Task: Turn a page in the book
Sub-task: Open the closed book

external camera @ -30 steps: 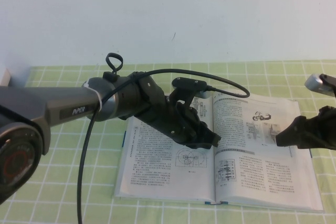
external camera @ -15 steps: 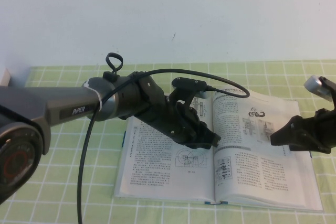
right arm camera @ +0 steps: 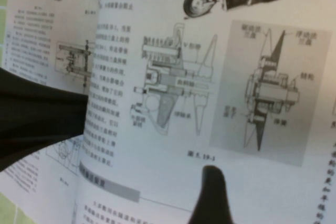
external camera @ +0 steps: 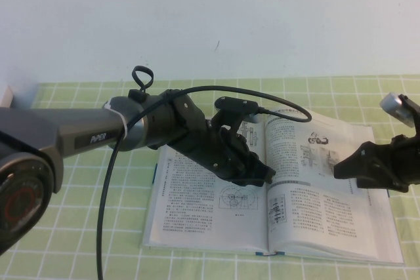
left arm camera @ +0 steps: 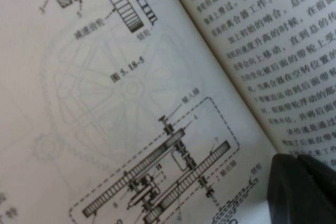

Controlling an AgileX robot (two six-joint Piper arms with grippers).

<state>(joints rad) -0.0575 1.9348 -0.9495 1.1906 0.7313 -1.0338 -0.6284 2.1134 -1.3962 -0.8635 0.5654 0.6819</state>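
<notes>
The left pincer was closed, but we could not tell whether the right pincer was open or closed, and each wrist view showed dark fingertips against print. One book [external camera: 272,188] lay open on the green checked cloth [external camera: 85,221]. The left gripper [external camera: 257,174] reached down to the gutter, and the right gripper [external camera: 348,167] hovered over the right-hand page [external camera: 328,195].
</notes>
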